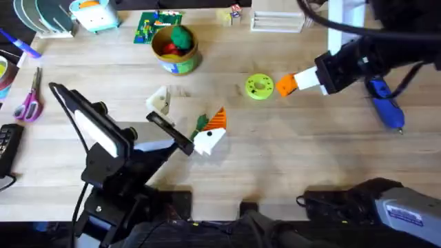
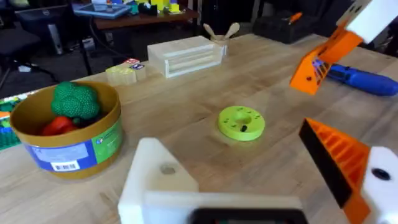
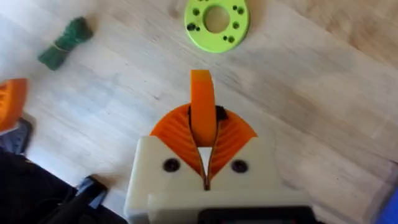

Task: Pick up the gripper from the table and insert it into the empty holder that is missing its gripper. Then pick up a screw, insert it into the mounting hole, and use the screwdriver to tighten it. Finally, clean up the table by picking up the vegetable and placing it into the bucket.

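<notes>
Matt pale wood table (image 1: 310,151), seemingly smooth plastic gripper (image 3: 201,106), glossy bucket (image 2: 68,146).

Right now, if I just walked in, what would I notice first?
Probably the right gripper pinching a flat orange wedge over the table, close to the lime-green disc. After that, the yellow bucket at the far side, with round green and red toy foods inside.
</notes>
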Controlling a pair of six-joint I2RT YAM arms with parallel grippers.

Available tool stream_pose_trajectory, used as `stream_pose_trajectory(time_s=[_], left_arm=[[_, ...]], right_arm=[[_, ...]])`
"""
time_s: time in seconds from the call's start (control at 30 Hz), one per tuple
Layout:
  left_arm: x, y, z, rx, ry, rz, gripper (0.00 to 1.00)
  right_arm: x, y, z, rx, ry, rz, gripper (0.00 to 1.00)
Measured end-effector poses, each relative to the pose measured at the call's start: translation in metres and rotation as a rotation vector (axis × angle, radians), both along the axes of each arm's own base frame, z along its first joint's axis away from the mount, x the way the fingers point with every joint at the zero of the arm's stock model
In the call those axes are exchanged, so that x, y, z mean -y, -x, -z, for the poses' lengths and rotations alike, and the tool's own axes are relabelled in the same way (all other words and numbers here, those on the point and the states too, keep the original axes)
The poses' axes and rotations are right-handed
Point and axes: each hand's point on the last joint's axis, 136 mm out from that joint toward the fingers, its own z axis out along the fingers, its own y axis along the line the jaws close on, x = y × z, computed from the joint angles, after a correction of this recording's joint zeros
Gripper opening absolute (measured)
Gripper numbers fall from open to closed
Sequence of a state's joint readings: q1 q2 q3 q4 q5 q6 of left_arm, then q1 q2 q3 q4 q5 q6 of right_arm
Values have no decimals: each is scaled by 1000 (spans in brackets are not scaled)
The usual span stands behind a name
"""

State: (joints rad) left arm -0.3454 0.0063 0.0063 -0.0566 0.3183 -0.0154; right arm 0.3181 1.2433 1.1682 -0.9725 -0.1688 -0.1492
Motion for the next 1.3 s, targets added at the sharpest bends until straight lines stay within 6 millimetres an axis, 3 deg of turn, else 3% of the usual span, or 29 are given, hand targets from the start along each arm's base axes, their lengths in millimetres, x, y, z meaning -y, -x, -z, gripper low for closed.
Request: stream_pose_trajectory(time_s=[0.13,0.33,0.5,0.67,0.9,1.3], left_arm=[[0,0,0,0,0,0,993],[0,0,0,0,0,0,993],[1,1,0,0,1,10,993],[15,13,-1,-1,10,118,993],[39,42,-2,-20,33,333,993],[46,55,-2,-109,107,411,993]], right_arm=[[-13,5,-15,38,-150,14,9],[-56,-11,10,-14,-490,-1,9],[-80,-11,6,-117,-647,26,9],[-105,7,0,-240,-733,-19,9],[-123,21,-1,-430,-840,-37,9],[-145,41,8,-647,-889,-65,9]])
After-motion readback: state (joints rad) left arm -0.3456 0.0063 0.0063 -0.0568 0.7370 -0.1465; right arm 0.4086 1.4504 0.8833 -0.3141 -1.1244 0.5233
